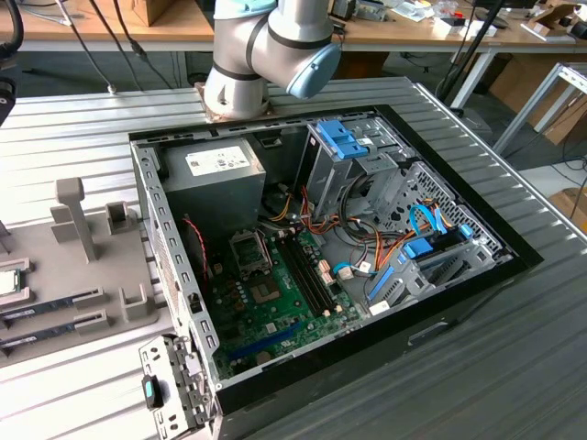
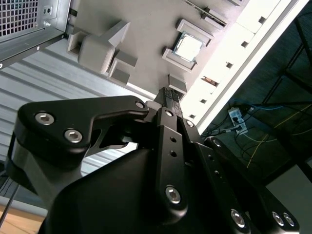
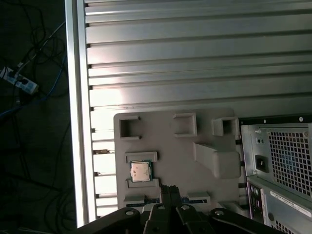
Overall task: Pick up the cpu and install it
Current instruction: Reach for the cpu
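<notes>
The cpu, a small square chip with a silver top and green rim, lies flat in a bracketed seat on the grey holder plate. In the second wrist view the cpu sits a short way beyond my gripper. My gripper hangs above the plate, beside the cpu and apart from it, with its black fingers pressed together and nothing between them. In the exterior view the cpu is at the far left edge, and the empty motherboard socket lies inside the open computer case.
The holder plate carries upright grey blocks and dark memory sticks. The case's perforated metal side stands close to the plate. Cables, drive cages and a power supply crowd the case. The ribbed table's edge runs near the cpu.
</notes>
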Controlling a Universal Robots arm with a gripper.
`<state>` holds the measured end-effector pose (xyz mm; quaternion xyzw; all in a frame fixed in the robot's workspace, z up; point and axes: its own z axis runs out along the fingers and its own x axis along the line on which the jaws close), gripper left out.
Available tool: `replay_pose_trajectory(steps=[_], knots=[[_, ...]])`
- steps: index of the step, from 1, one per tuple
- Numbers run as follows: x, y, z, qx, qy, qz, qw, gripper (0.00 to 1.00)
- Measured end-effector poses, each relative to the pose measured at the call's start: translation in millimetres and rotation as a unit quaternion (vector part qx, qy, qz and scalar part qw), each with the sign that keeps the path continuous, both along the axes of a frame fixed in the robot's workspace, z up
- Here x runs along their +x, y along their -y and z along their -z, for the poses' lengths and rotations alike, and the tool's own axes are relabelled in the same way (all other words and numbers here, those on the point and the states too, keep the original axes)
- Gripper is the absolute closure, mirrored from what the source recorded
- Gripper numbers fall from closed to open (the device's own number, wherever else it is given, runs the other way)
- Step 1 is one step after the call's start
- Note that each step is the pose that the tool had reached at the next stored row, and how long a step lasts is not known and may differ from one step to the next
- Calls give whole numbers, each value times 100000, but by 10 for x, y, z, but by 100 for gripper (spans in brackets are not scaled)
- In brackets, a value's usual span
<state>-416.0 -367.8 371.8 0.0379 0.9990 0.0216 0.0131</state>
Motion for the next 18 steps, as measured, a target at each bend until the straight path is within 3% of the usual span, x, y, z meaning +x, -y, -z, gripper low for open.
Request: replay_pose_trajectory(steps=[18], knots=[[0, 1, 39, 0, 0, 0, 100000, 89]])
